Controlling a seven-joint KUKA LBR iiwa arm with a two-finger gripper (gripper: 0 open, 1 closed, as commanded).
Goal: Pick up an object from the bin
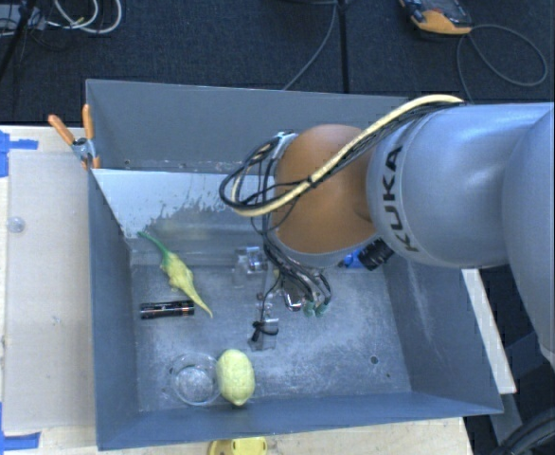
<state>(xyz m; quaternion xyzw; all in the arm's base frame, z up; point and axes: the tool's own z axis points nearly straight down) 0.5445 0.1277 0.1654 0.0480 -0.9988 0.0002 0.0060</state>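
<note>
My gripper [287,313] hangs under the orange cover over the middle of the bin floor, open, with nothing between its fingers. One fingertip [263,330] reaches down close to the bare floor; the other [310,302] sits higher to the right. A yellow-green oval ball [235,376] lies near the front wall, below and left of the gripper. A small clear piece [249,260] lies just above and left of the gripper. A black stick-like cylinder [167,309] lies on the floor further to the left.
A yellow-green pepper-shaped toy with a long stem [177,274] lies at the left, above the black cylinder. A clear round cup [194,383] touches the oval ball at the front. A blue thing [351,258] peeks out behind the arm at the right.
</note>
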